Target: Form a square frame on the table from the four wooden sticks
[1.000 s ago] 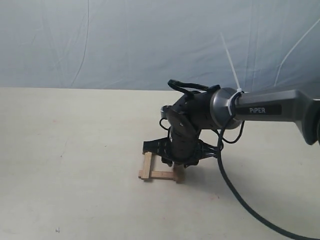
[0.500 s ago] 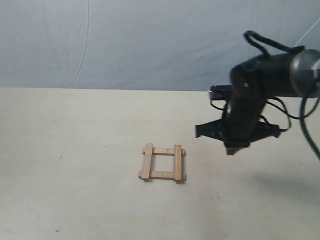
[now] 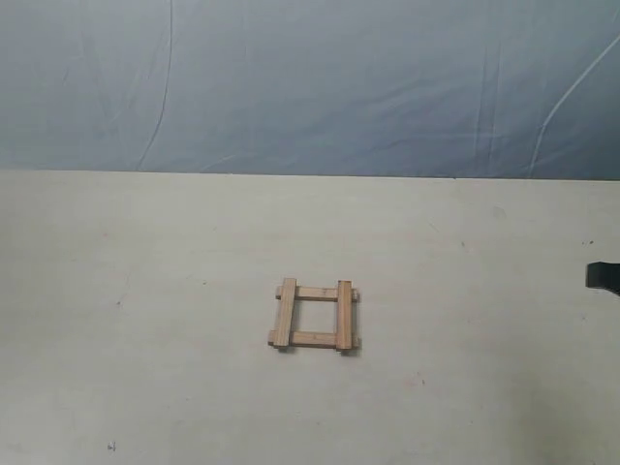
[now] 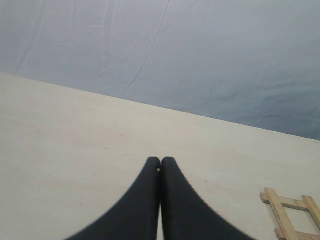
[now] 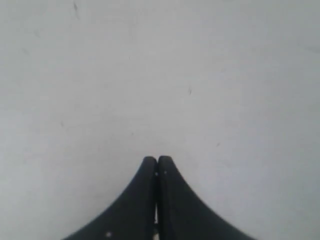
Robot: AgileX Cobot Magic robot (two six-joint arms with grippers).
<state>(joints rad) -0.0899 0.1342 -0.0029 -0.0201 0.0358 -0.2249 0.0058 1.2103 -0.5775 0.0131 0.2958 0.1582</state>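
Note:
The four wooden sticks lie as a small square frame [image 3: 314,316] on the cream table [image 3: 145,291], ends jutting at the corners. Part of that frame [image 4: 292,217] also shows at the edge of the left wrist view. My left gripper [image 4: 160,161] is shut with nothing in it, over bare table well away from the frame. My right gripper [image 5: 157,160] is shut too, empty, over bare table. In the exterior view only a dark bit of the right arm [image 3: 604,276] shows at the right edge; the left arm is out of view there.
A blue-grey sheet [image 3: 310,77] hangs as a backdrop behind the table's far edge. Faint specks and scuffs mark the table surface around the frame.
The right arm has lifted off the frame and swung away to the right, almost out of the exterior view. The frame stays in place, now fully visible.

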